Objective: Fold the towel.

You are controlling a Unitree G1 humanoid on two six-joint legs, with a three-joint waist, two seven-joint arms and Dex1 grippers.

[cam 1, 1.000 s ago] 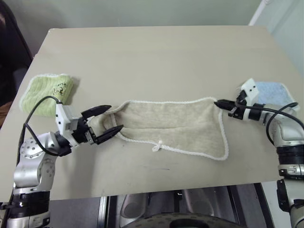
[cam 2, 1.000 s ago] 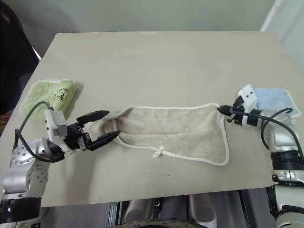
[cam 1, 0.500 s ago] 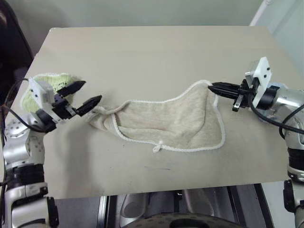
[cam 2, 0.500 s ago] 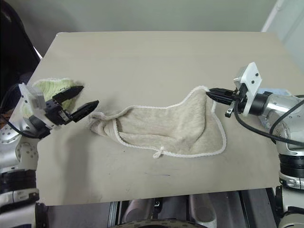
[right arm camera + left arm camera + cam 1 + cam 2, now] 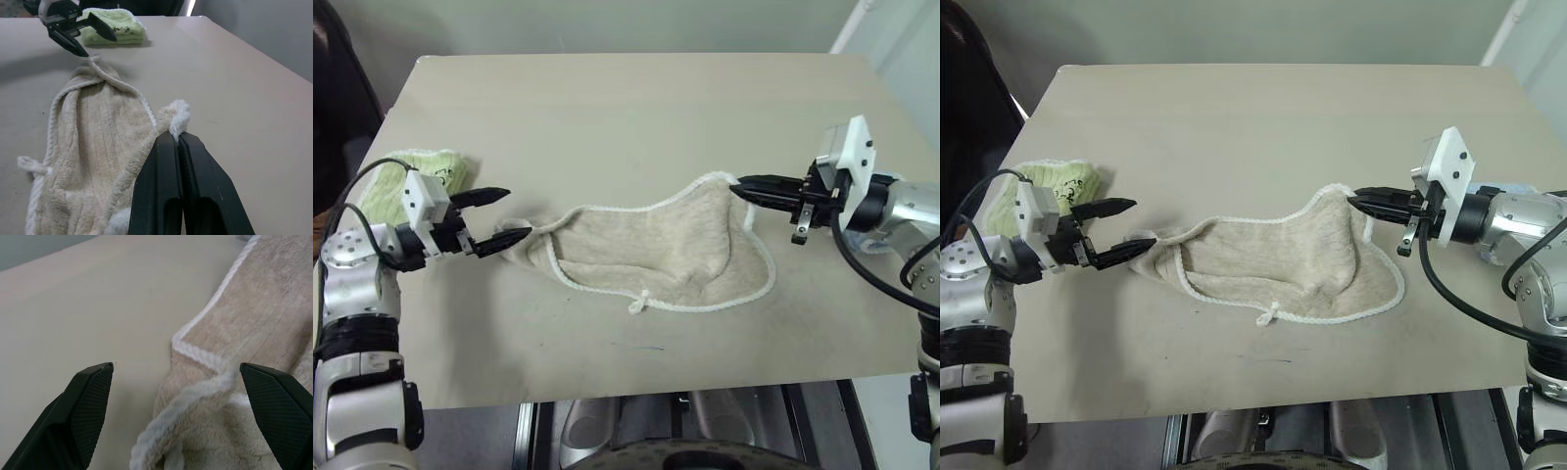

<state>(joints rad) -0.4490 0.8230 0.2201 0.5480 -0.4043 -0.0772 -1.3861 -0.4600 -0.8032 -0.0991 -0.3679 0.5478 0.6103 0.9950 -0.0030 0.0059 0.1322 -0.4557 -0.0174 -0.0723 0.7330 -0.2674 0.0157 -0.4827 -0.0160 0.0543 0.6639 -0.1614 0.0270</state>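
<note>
Beige worktop [image 5: 636,108], head views: the towel [image 5: 656,259] lies mid-surface, one corner lifted by the right gripper [image 5: 740,186], fingers clamped on its white edging; the left gripper [image 5: 504,217] — fingers apart — sits at the opposite bunched end. Left wrist view: spread fingers [image 5: 85,401] flank towel edging. Right wrist view: fingers [image 5: 168,161] pinch the corner — green towel [image 5: 115,27] beyond.

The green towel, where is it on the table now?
In the left eye view, the folded green towel lies near the table's left edge, just behind the open left gripper, apart from the beige towel.
</note>
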